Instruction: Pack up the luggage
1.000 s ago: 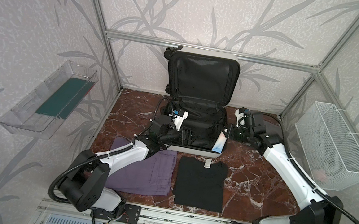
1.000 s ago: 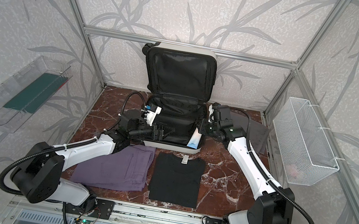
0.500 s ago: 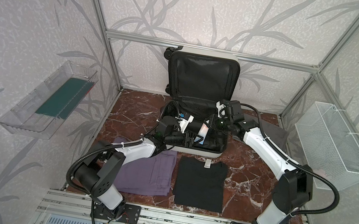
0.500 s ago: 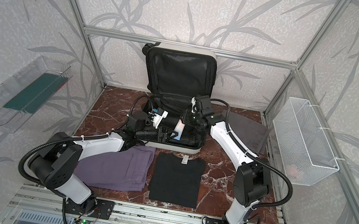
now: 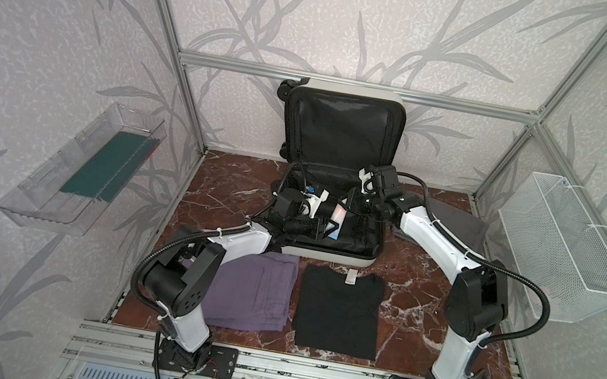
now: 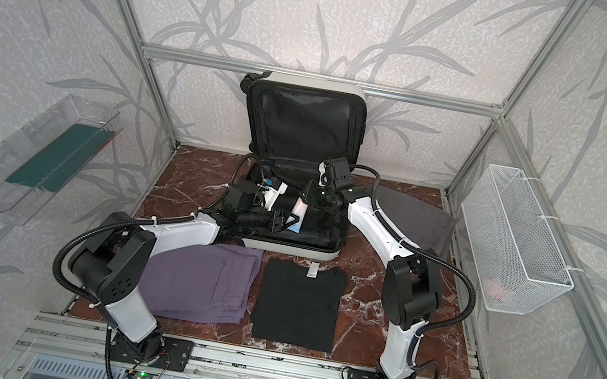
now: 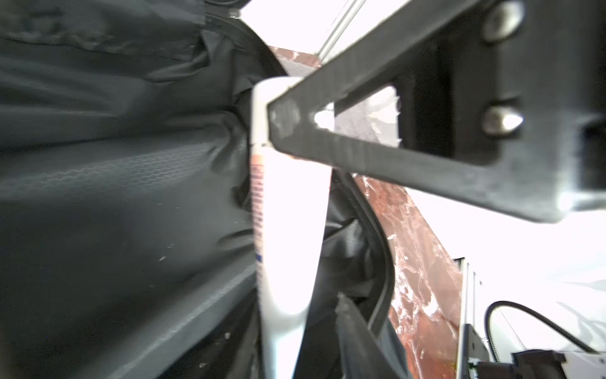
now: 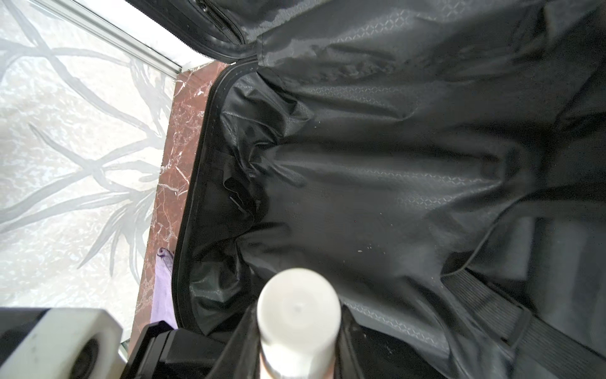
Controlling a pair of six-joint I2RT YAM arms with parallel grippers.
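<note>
The luggage (image 5: 324,254) (image 6: 283,247) lies open at the back of the table, its lid leaning on the back wall and its black lining (image 8: 393,197) bare. Both grippers meet over its base. My right gripper (image 5: 349,207) (image 6: 308,200) (image 8: 296,331) is shut on a white tube (image 5: 338,215) (image 6: 299,211) (image 8: 296,308) just behind its round cap. My left gripper (image 5: 328,228) (image 6: 285,223) (image 7: 295,334) has its jaws around the tube's (image 7: 288,229) other end. A dark gap shows on one side, so I cannot tell whether it grips.
In front of the luggage lie a folded purple cloth (image 5: 253,295) and a folded black T-shirt (image 5: 338,315). A grey cloth (image 5: 452,221) lies at the back right. A white wire basket (image 5: 562,244) hangs on the right wall, a clear tray (image 5: 39,194) on the left.
My right arm swung left with the tube, from the luggage's right rim to its middle. My left gripper shifted slightly right, and its jaws narrowed around the tube.
</note>
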